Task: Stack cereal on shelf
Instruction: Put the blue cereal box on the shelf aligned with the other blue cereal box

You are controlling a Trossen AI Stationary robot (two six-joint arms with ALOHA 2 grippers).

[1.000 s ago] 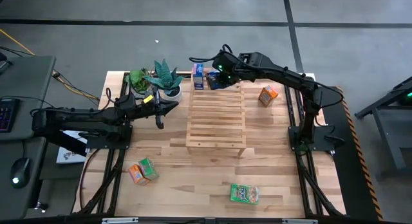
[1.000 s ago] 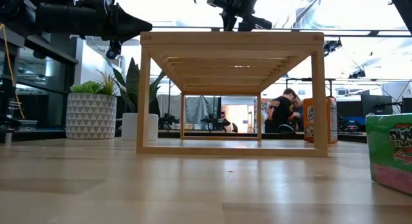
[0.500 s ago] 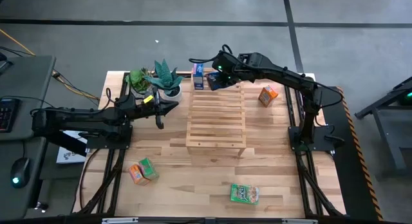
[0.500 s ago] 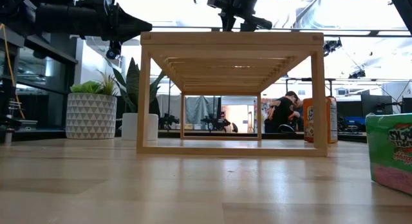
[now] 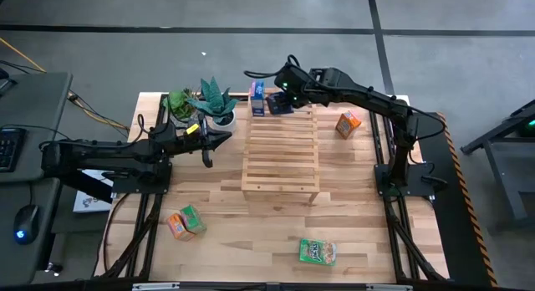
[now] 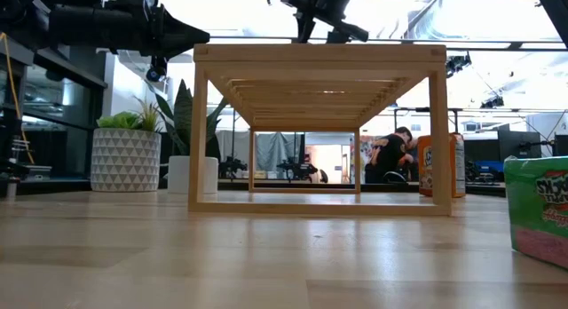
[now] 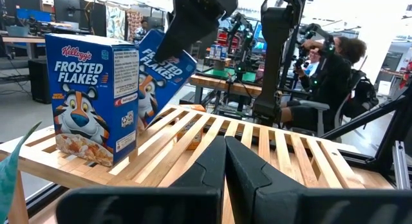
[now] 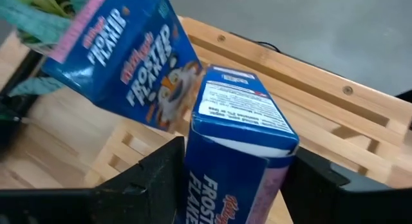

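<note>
The shelf [image 5: 280,157] stands mid-table. One blue cereal box [image 7: 90,102] stands upright on its far end. A second blue box [image 7: 168,60] is tilted beside it, and the upright box hides its lower end. My right gripper [image 5: 282,95] comes down on this second box from above, its fingers spread to either side [image 8: 241,121]. My left gripper [image 5: 219,139] hovers shut to the left of the shelf, level and holding nothing. My right gripper has one finger [image 8: 154,179] by each of the tilted blue box's broad faces [image 8: 193,159], slanting down from above. The box fills the gap between them. I cannot tell whether the fingers touch it.
An orange box [image 5: 349,123] stands on the table right of the shelf. An orange and a green box [image 5: 185,223] lie near left, another green box [image 5: 318,252] near the front edge. Potted plants [image 5: 201,103] stand at the far left. People sit beyond the table [image 6: 390,154].
My right gripper's fingers have spread apart around the second blue box and it has tipped slightly. The box stays tilted at the shelf's far end.
</note>
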